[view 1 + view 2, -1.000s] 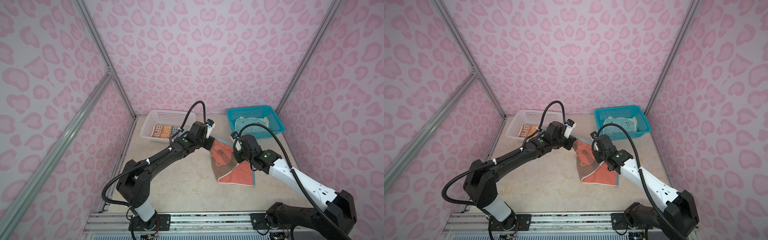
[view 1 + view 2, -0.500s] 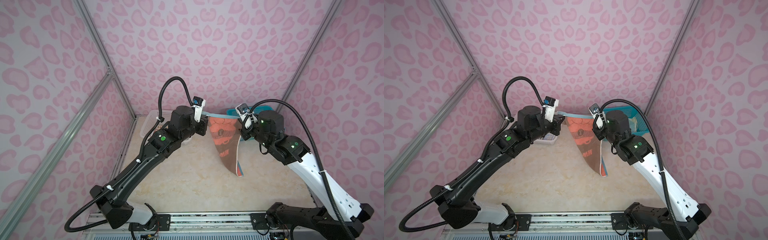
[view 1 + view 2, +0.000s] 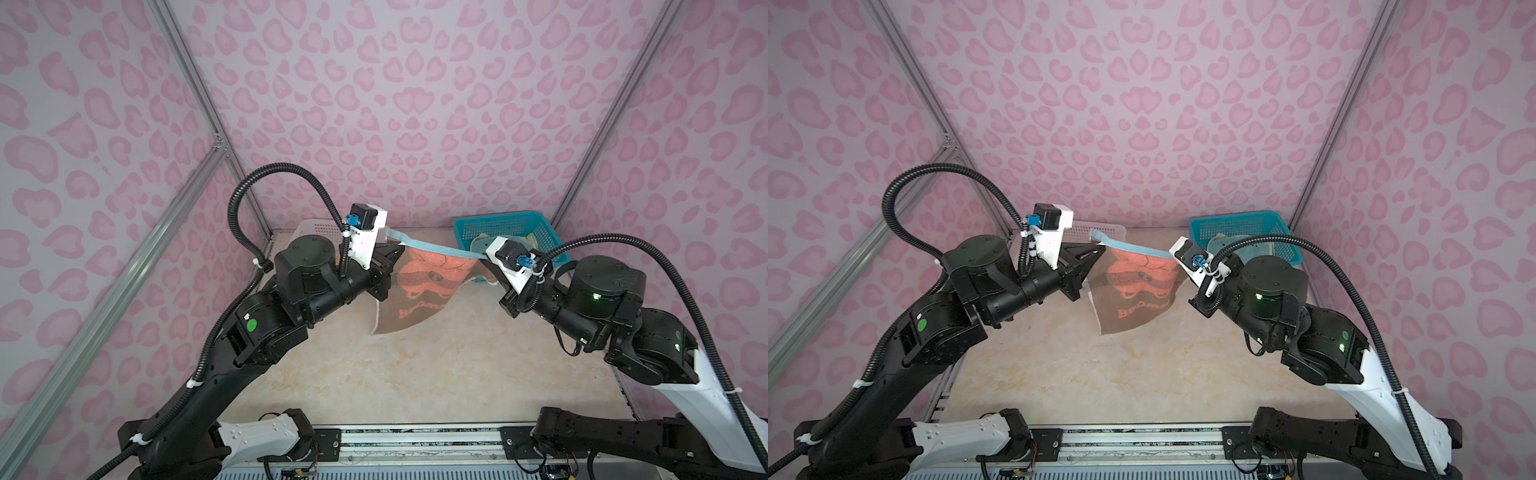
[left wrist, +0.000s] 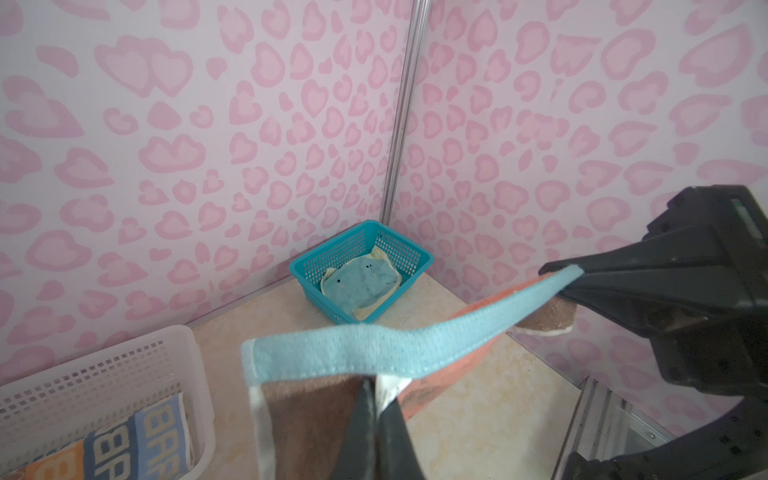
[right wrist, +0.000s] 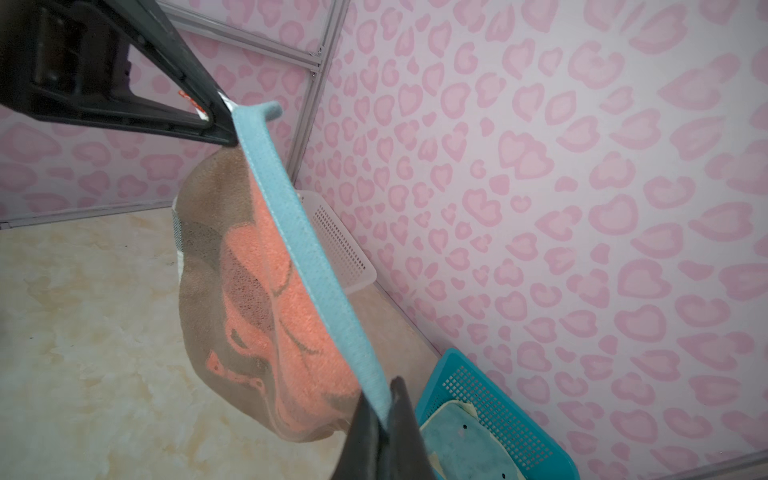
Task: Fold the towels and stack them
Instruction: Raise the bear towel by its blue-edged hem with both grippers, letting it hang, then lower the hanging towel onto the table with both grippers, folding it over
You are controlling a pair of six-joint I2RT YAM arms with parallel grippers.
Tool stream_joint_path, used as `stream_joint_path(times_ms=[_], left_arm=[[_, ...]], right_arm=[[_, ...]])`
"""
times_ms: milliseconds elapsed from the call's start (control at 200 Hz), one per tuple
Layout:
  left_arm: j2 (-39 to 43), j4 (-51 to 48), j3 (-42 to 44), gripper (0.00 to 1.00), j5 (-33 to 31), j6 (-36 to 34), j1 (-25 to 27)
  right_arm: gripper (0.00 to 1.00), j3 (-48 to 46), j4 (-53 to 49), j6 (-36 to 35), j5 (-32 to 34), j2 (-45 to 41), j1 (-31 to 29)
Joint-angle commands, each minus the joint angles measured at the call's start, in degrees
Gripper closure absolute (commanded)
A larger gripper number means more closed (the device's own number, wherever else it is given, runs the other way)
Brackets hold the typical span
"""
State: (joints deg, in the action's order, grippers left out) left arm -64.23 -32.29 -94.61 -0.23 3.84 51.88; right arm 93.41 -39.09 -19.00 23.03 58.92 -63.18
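gripping 1 orange-brown towel (image 3: 424, 282) aloft: left gripper (image 4: 374, 390), right gripper (image 4: 555, 282); 2 baskets (image 3: 324, 228) (image 3: 498, 227) behind.

Black arms (image 3: 270, 320) with white shells (image 3: 257, 440), corrugated cables (image 3: 266, 168).

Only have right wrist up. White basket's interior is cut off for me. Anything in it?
Observer: Yes. Left wrist view shows an orange and blue towel with white letters lying in the white basket.
Operator: Teal basket, just one towel?
Observer: Only one shows there: a teal towel in the teal basket, face print up, pale-yellow edges peeking out.
Operator: Left grip?
Observer: Left gripper is shut on the brown and orange towel just under its blue band, near the corner.
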Motion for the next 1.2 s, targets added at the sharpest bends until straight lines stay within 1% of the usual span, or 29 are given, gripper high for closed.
stream_joint_path(times_ms=[0,55,135,285,335,435,560,575,610,695,750,860,975,1055,1195], left_arm=[[2.17,-0.16,0.21,0.97,-3.61,1.35,0.07],[2.78,-0.14,0.28,0.97,-4.34,1.14,0.07],[2.87,-0.29,0.61,0.97,-6.47,0.58,0.06],[1.59,0.03,2.35,0.97,-11.80,-0.69,0.07],[0.63,0.35,2.95,0.97,-14.49,-1.26,-0.02],[-2.32,1.48,3.93,0.97,-18.04,-2.42,-0.77],[-7.92,3.49,4.37,0.97,-17.80,-2.03,-4.40],[-8.80,3.59,4.23,0.97,-17.53,-1.81,-5.04],[-10.89,4.12,3.94,0.97,-17.35,-1.48,-6.08],[-16.39,5.34,2.78,0.97,-18.08,-1.46,-8.25],[-20.18,6.03,1.70,0.97,-18.71,-1.69,-9.27],[-27.51,8.67,0.14,0.97,-21.58,-2.66,-10.29],[-34.72,11.39,-1.01,0.97,-24.88,-3.72,-10.89],[-38.79,12.14,-2.05,0.97,-25.97,-3.91,-11.31],[-44.10,14.15,-1.87,0.97,-26.82,-4.07,-11.71]], right_arm=[[1.00,1.84,-1.87,-1.00,10.52,0.56,-4.29],[1.00,3.18,-2.12,-1.31,12.52,1.55,-6.21],[1.00,3.97,-1.83,-1.58,14.34,2.76,-7.37],[1.00,2.30,-0.29,-2.79,19.37,3.88,-6.78],[1.00,1.52,-0.07,-2.50,18.96,4.08,-5.17],[1.00,-0.64,-0.33,-0.26,13.44,4.15,1.63],[1.00,-4.19,1.37,2.33,4.31,4.70,12.84],[1.00,-6.16,1.79,2.56,3.12,4.88,14.45],[1.00,-7.54,2.71,3.09,0.18,5.31,17.50],[1.00,-10.09,5.26,4.00,-4.89,7.07,23.77],[1.00,-11.75,7.41,4.22,-7.05,8.76,27.40],[1.00,-15.27,12.15,4.91,-10.63,12.89,32.10],[1.00,-18.70,17.53,5.45,-13.39,17.85,35.05],[1.00,-20.27,19.65,5.86,-14.71,21.18,35.83],[1.00,-22.66,22.36,7.09,-15.19,26.11,36.46]])
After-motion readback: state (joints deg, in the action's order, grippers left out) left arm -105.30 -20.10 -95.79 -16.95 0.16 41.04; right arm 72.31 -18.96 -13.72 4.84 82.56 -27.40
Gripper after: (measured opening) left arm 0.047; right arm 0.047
